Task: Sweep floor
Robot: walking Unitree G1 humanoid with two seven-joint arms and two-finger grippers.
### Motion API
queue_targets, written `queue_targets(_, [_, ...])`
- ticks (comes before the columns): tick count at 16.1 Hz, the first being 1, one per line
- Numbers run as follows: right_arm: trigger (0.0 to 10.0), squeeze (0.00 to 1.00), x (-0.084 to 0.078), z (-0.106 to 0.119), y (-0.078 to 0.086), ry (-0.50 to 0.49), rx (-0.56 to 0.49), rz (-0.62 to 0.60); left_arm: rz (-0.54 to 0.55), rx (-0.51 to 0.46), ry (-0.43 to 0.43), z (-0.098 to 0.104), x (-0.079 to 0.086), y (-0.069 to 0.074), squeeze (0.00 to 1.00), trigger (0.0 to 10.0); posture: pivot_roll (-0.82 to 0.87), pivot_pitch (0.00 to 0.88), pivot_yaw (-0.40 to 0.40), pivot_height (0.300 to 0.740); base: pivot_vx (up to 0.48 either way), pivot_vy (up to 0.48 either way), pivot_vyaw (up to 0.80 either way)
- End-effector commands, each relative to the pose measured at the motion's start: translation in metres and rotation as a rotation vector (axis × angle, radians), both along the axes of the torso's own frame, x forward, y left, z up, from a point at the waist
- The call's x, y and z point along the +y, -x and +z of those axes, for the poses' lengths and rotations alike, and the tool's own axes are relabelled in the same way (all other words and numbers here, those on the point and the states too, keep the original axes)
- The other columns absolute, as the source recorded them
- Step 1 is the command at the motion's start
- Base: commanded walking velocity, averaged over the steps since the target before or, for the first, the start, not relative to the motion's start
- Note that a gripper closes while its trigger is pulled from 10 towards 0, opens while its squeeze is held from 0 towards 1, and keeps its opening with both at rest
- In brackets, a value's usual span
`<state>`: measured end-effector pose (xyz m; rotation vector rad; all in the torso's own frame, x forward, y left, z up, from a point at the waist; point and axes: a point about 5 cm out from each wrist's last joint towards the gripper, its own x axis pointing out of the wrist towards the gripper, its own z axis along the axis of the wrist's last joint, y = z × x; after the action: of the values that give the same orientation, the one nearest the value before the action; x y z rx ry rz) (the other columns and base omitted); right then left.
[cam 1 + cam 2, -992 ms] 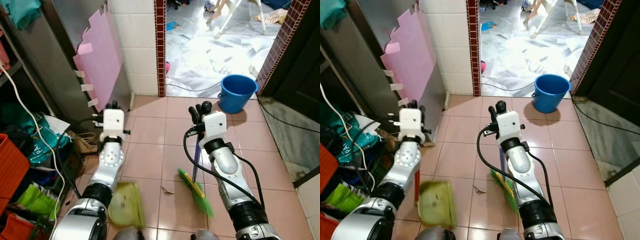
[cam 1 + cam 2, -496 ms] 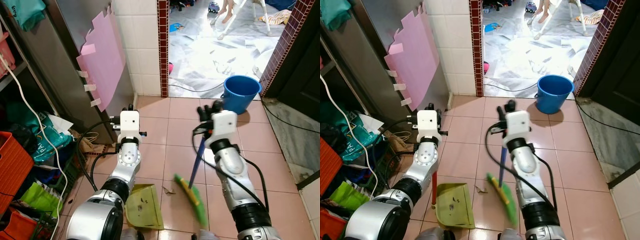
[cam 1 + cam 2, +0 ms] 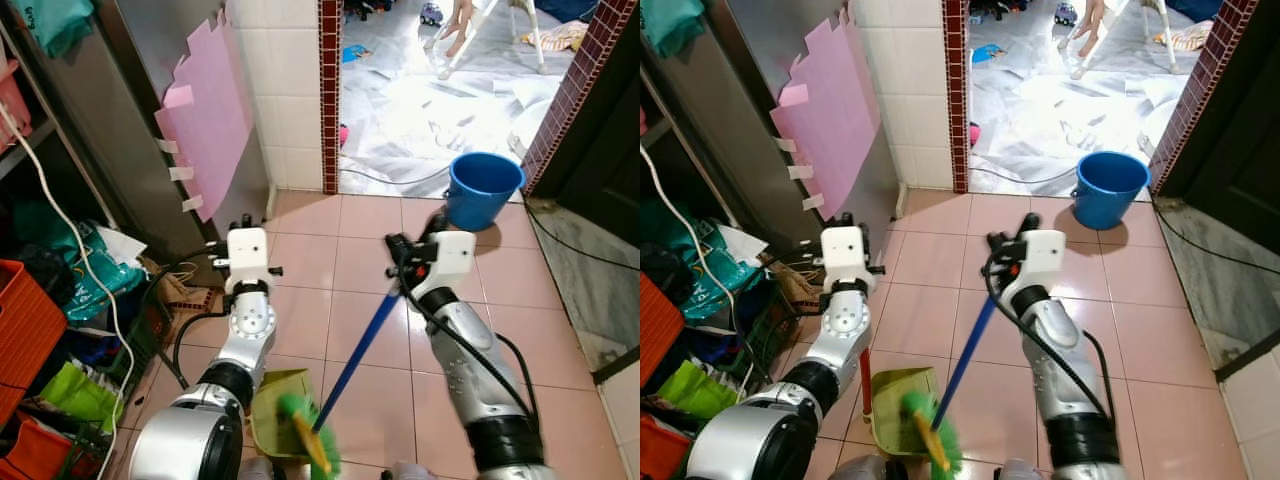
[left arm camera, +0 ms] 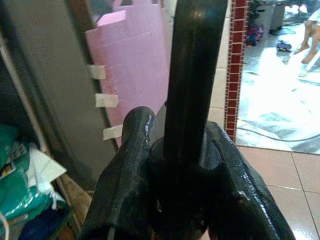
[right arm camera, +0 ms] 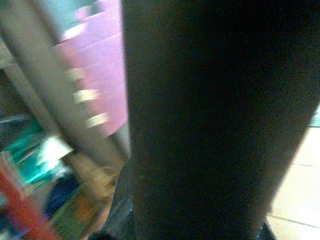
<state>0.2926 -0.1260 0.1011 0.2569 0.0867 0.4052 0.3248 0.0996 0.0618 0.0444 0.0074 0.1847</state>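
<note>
A broom with a blue handle [image 3: 360, 345] leans steeply across the tiles. Its green bristles [image 3: 312, 448] rest at the mouth of a green dustpan [image 3: 896, 408]. My right gripper [image 3: 410, 247] is shut on the top of the broom handle, which blocks the right wrist view as a dark blur. My left gripper [image 3: 843, 221] is shut on the dustpan's upright handle. That handle is red [image 3: 866, 385] lower down and runs dark [image 4: 192, 75] between the fingers [image 4: 134, 165] in the left wrist view.
A blue bucket [image 3: 483, 187] stands by the doorway to a bright room, where a person's legs and a white chair [image 3: 455, 20] show. Pink paper [image 3: 205, 120] hangs on a steel door. Bags, an orange crate [image 3: 20, 335] and cables crowd the left side. A dark door [image 3: 610, 130] stands right.
The broom head has swung left across the tiles to the dustpan's mouth, and the handle now leans much more. The small scrap seen on the tile earlier is out of sight.
</note>
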Motion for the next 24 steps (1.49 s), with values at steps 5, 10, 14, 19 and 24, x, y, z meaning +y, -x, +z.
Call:
queue_targets(5, [10.0,0.0,0.017,0.067,-0.001,-0.067,-0.192,0.347,-0.029,0.131,0.095,-0.019,-0.006,0.008,0.0,10.0,-0.16,0.0,0.041,0.74,0.0,0.0,0.0])
queue_targets(10, [10.0,0.0,0.005,0.111,-0.011,0.13,-0.429,0.306,-0.231,0.185,0.218,-0.024,-0.016,0.007,0.0,10.0,-0.16,0.0,0.055,0.74,0.0,0.0,0.0])
queue_targets(14, [10.0,0.0,-0.013,0.135,-0.021,0.138,-0.521,0.18,-0.297,0.196,0.257,-0.026,-0.019,0.009,0.0,10.0,-0.17,0.0,0.062,0.74,0.0,0.0,0.0])
queue_targets(19, [10.0,0.0,-0.04,0.117,-0.027,0.284,-0.526,-0.058,-0.339,0.194,0.21,-0.026,-0.017,0.01,0.0,10.0,-0.16,0.0,0.062,0.74,0.0,0.0,0.0])
queue_targets(24, [10.0,0.0,-0.04,0.047,-0.018,0.329,-0.31,-0.23,-0.188,0.174,0.098,-0.026,0.003,0.009,0.0,10.0,-0.15,0.0,0.063,0.74,0.0,0.0,0.0])
